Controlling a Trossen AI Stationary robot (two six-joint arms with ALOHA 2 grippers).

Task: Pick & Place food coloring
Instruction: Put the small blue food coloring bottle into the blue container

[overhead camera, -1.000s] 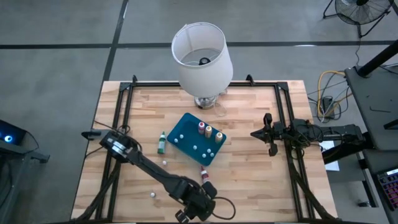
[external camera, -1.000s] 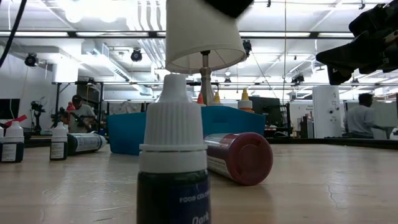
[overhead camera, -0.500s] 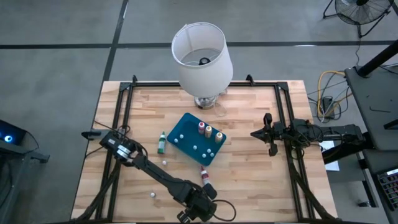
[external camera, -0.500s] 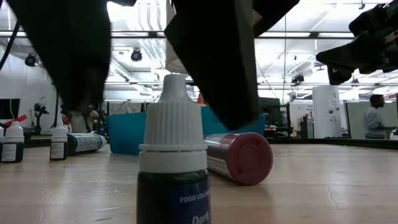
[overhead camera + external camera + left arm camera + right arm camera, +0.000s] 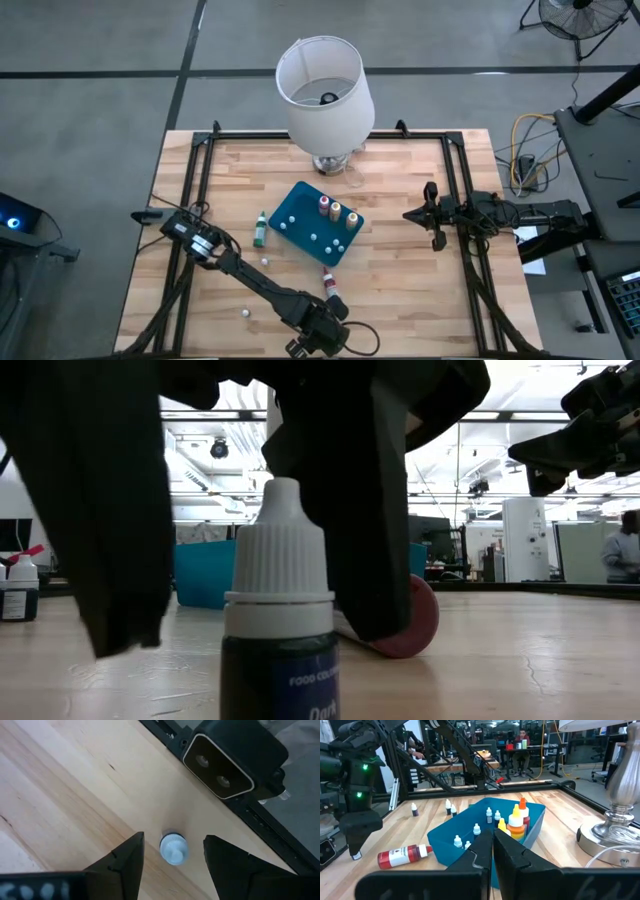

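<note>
Food coloring bottle (image 5: 173, 848) upright at table's near edge | left gripper (image 5: 172, 865) open, straddling it, untouched

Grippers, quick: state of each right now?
Left gripper: open, fingers either side of an upright white-capped bottle, not gripping it.
Right gripper: closed, holding nothing.

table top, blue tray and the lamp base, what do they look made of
Table top: looks like wood, pale butcher-block strips with visible grain, matte.

Blue tray: probably plastic, with a smooth, even teal wall and a soft sheen.

Lamp base: seems to be metal, silvery and polished, with bright reflections on its turned stem and foot; it could be plated plastic.
</note>
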